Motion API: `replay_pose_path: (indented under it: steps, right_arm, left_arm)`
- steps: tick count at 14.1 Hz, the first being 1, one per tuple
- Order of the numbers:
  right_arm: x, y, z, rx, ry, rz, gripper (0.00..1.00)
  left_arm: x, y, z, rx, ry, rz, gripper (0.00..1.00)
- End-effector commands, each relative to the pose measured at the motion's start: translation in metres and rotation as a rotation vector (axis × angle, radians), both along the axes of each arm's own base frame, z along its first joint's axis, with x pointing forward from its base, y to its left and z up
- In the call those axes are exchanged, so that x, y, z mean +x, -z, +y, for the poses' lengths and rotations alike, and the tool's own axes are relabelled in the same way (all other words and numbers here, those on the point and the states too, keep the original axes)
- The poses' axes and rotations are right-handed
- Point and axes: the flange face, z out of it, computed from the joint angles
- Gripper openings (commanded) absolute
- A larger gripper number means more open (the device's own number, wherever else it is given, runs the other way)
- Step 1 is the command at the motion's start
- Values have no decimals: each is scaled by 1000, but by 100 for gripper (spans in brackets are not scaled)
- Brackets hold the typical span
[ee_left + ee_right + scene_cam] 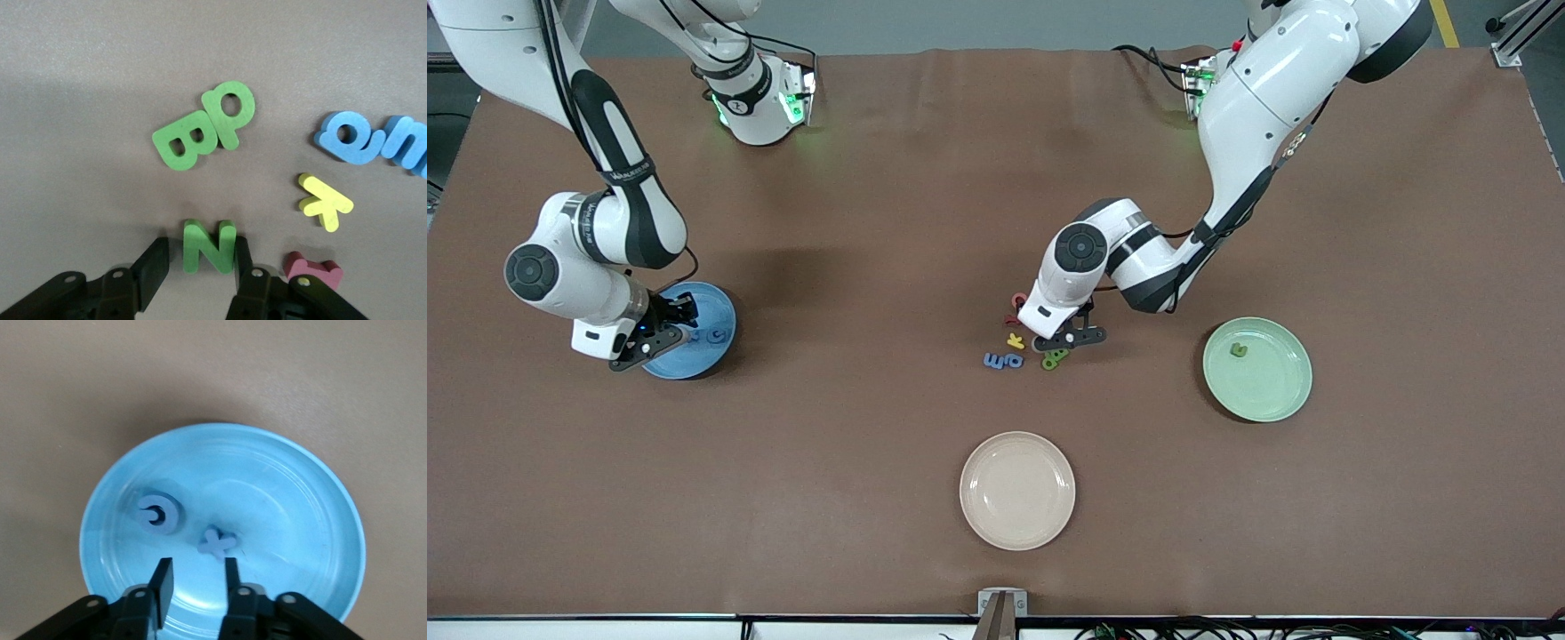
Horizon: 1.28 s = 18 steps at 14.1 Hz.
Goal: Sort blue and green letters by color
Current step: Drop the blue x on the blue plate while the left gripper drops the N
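Green N [209, 247] sits between left hand [200, 267] fingers; red letter [313, 270] beside.

The brown desk [889, 222] carries three plates: a blue plate [713, 313] toward the right arm's end, a green plate [1272, 391] toward the left arm's end, and a cream plate [1017, 490] near the middle of the edge closest to the front camera. Around the desk's middle lie loose letters: green [203, 127], blue [373, 139], yellow [324, 201] and red [313, 271]
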Motion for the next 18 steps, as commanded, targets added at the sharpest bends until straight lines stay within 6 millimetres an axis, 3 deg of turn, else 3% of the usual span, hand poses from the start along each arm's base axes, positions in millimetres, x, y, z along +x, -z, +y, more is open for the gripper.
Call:
replay_pose_path:
  steps: [1, 4, 6, 10, 12, 13, 15, 18]
  right_arm:
    - [-6, -10, -1, 5, -15, -16, 100]
    - [-2, -15, 13, 10, 51, -5, 100]
    - [3, -17, 49, -6, 118, -14, 100]
    - [18, -34, 157, -42, 322, -65, 100]
    - [22, -44, 222, -52, 437, -90, 100]
    - [23, -49, 262, -54, 510, -102, 100]
    - [22, -55, 321, -64, 707, -116, 100]
    - [21, -68, 352, -55, 936, -140, 100]
  left_arm:
    - [5, 10, 6, 24, -19, -14, 36]
    - [8, 10, 9, 27, -26, -16, 28]
    - [15, 6, 19, 35, -42, -16, 21]
    - [36, -23, 50, 80, -73, -28, 17]
    - [44, -41, 66, 81, -92, -41, 15]
    - [49, -50, 78, 80, -94, -42, 15]
    - [61, -61, 108, 79, -93, -34, 15]
    - [77, -73, 159, 107, -78, -1, 15]
